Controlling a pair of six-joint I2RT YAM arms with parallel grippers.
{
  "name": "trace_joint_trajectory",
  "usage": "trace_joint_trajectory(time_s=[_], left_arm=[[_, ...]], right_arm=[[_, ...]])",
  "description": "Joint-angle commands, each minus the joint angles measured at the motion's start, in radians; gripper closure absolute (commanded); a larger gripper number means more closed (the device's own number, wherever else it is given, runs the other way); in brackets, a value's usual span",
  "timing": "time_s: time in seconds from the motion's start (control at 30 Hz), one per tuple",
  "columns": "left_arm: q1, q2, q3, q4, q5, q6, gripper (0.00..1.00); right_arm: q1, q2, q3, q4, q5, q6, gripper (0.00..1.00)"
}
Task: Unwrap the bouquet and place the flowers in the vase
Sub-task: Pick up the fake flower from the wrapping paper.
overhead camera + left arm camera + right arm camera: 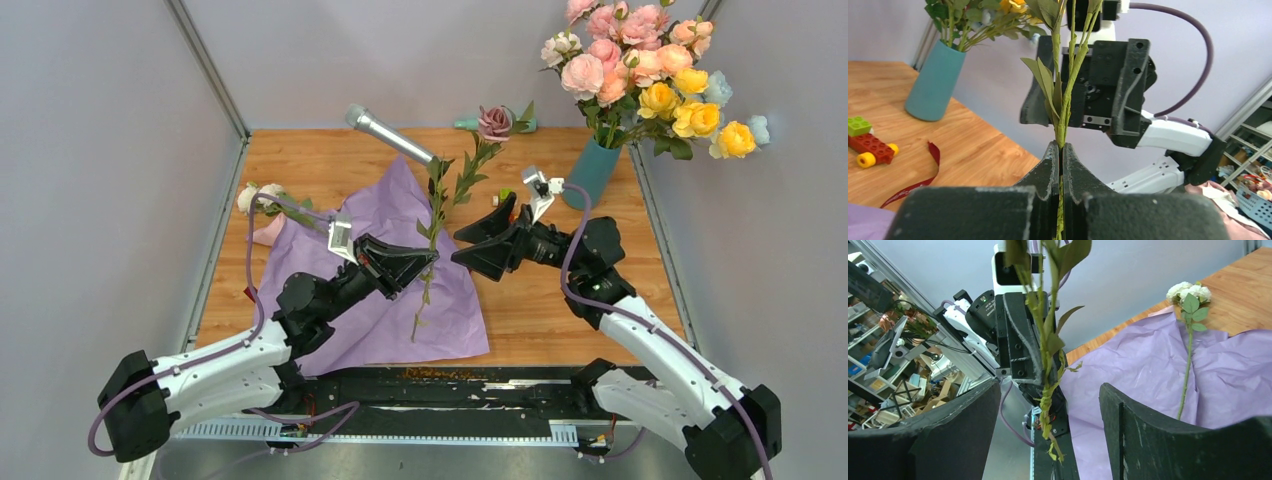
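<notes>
The left gripper (pixel 1060 150) was clamped on the flower stem (pixel 1064 102), which rose straight from its fingertips. The right gripper (pixel 1048 395) stood open, with the stem just ahead of its gap.

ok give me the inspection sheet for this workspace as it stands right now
surface: wooden table, crinkled lilac paper wrap spread flat on it
job's things: tall teal-blue tapered vase holding pink, peach and yellow roses; long leafy green rose stem, gripped; cream rose lying by the paper's left edge
clutter: silver microphone, green and red toy bricks, dark red ribbon
grippers: left gripper shut on the leafy stem; right gripper open, fingertips just short of it, not touching
cables: left arm's purple cable and right arm's purple cable loop off the wrists, no snag seen
surroundings: pale grey walls, metal corner post
</notes>
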Motion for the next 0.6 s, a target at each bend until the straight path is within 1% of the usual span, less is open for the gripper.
trace_joint_trajectory(time_s=[0.0, 0.13, 0.23, 0.53, 0.57], left_arm=[[-0.036, 0.004, -0.003, 0.092, -0.033, -0.011, 1.00], [-0.046, 0.022, -0.004, 0.100, -0.019, -0.022, 1.00], [-0.048, 0.039, -0.002, 0.116, -0.007, -0.038, 1.00], [-0.056, 0.079, -0.005, 0.142, 0.009, -0.064, 1.00], [-0.057, 0.081, -0.005, 0.142, 0.012, -0.064, 1.00]], right_arm=[[0.048, 0.033, 0.010, 0.131, 0.045, 0.054, 0.28], [0.089, 0.055, 0.038, 0.112, 0.072, 0.030, 0.30], [0.105, 0.071, 0.049, 0.110, 0.095, 0.025, 0.35], [0.114, 0.090, 0.043, 0.155, 0.133, 0.051, 0.60], [0.115, 0.090, 0.043, 0.155, 0.134, 0.051, 0.62]])
